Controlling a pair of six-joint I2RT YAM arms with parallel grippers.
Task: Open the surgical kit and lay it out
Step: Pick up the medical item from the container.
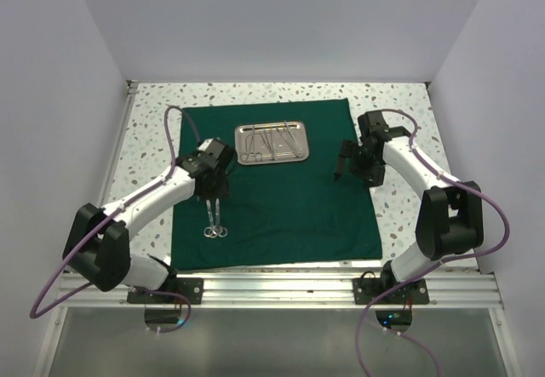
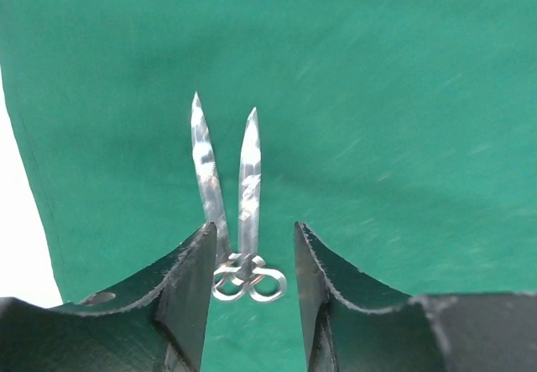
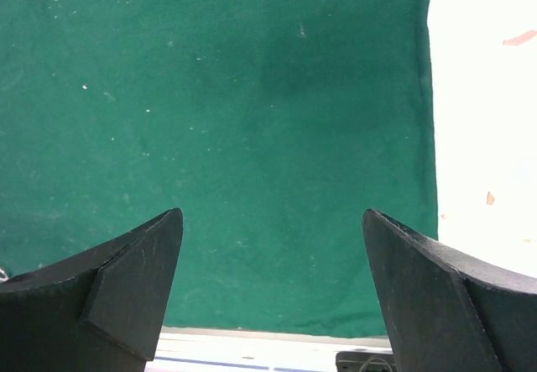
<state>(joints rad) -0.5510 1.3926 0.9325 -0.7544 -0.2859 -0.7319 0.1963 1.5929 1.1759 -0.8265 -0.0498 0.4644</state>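
Note:
The dark green cloth wrap (image 1: 281,190) lies spread flat on the table. A small shiny steel tray (image 1: 271,142) sits on its far middle and holds several slim silver instruments (image 1: 272,141). Two silver scissors or forceps (image 1: 215,218) lie side by side on the cloth's left part, also in the left wrist view (image 2: 231,196). My left gripper (image 1: 213,194) is open just above them, and their ring handles (image 2: 249,278) show between its fingers (image 2: 195,288) without touching. My right gripper (image 1: 341,171) is open and empty over the cloth's right edge (image 3: 426,137).
The table top is white speckled stone (image 1: 153,122), bare around the cloth. A metal rail (image 1: 281,285) runs along the near edge by the arm bases. White walls close in on the left, right and far sides.

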